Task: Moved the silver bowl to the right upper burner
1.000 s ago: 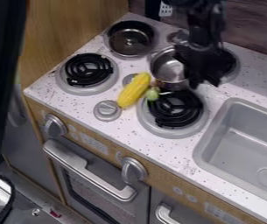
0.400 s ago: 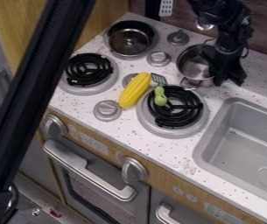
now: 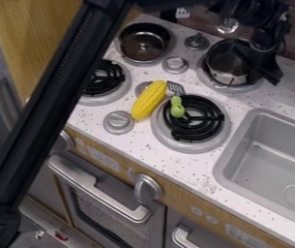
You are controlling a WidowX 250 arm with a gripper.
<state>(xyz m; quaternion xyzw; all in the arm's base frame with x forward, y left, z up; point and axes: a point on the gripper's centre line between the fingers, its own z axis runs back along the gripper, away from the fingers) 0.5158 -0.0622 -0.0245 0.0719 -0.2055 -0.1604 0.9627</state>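
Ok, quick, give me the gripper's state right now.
Gripper: at the rim of the silver bowl; open or closed on it, can't be told.

A white speckled stovetop counter (image 3: 208, 177), with a grey sink (image 3: 272, 157) set into it, carries a yellow corn cob (image 3: 149, 100) between the two lower coil burners (image 3: 201, 131). The green-handled slotted spatula (image 3: 177, 107) lies partly over the lower right burner; a dark pot (image 3: 143, 44) sits upper left, the silver bowl (image 3: 227, 65) at the upper right burner (image 3: 239, 89).
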